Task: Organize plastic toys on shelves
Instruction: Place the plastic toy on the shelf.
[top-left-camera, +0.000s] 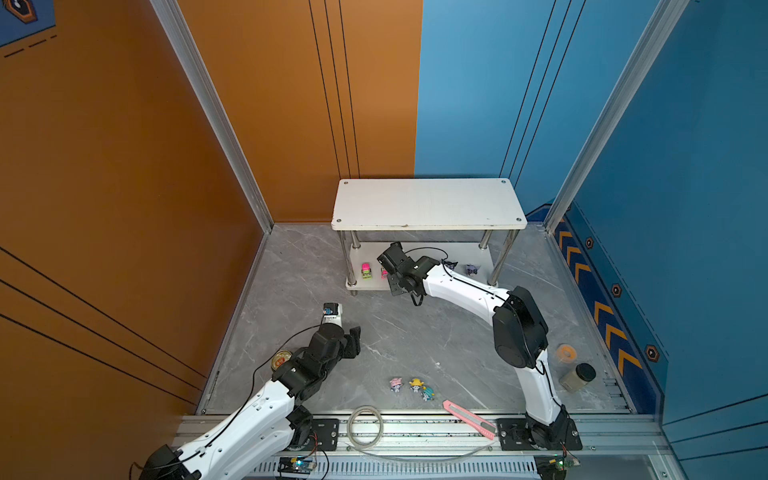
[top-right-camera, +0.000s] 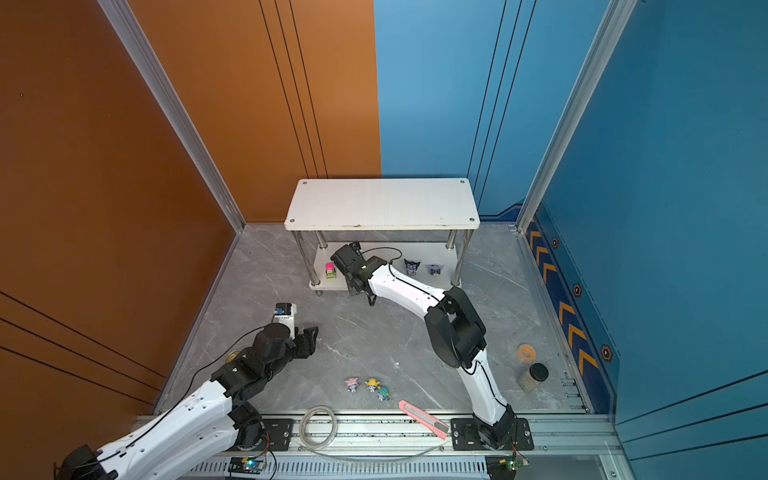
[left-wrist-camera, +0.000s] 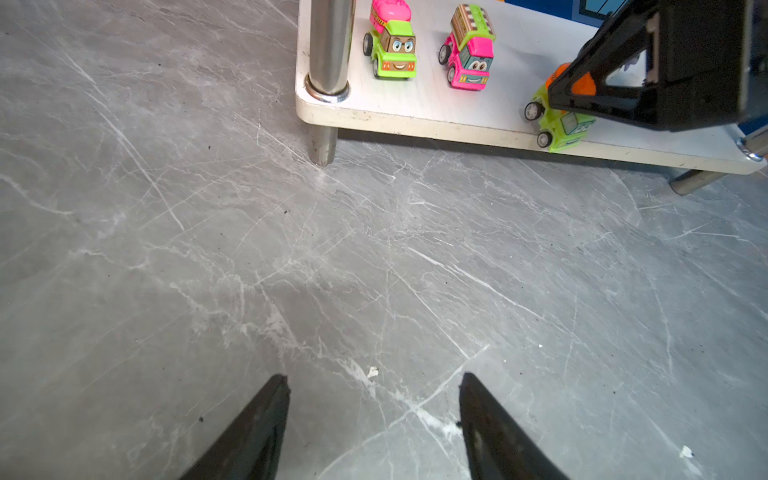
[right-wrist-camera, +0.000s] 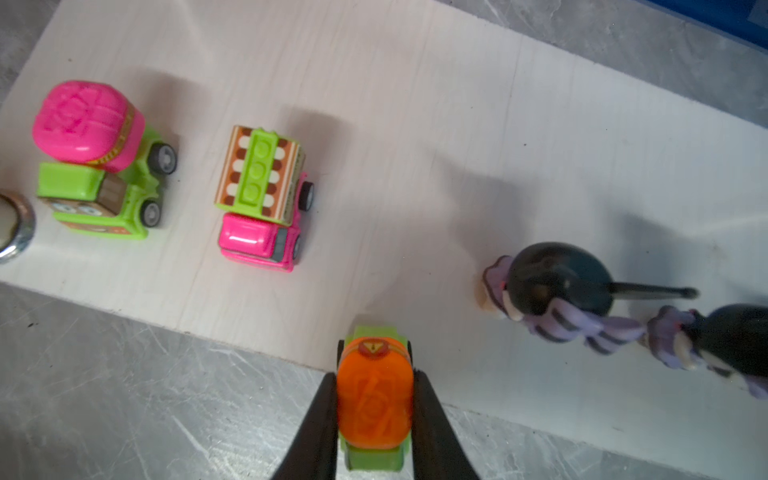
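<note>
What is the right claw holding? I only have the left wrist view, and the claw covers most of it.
Observer: The right claw is shut on an orange-and-green truck at the lower shelf's front edge.
Operator: Any toys not shelved?
Observer: Three pastel figurines are on the table, near the front rail.
Operator: Anything else on that shelf?
Observer: Two black-purple figurines, toward the robot's right of the claw.

Marble tabletop (top-left-camera: 415, 332): shelves (top-left-camera: 428, 203) stood at the back, three pastel figurines (top-left-camera: 415, 384) laid near the front. Lower board (right-wrist-camera: 415, 124) — two trucks (right-wrist-camera: 262, 199), two black-purple figurines (right-wrist-camera: 557, 286) carried.
</note>
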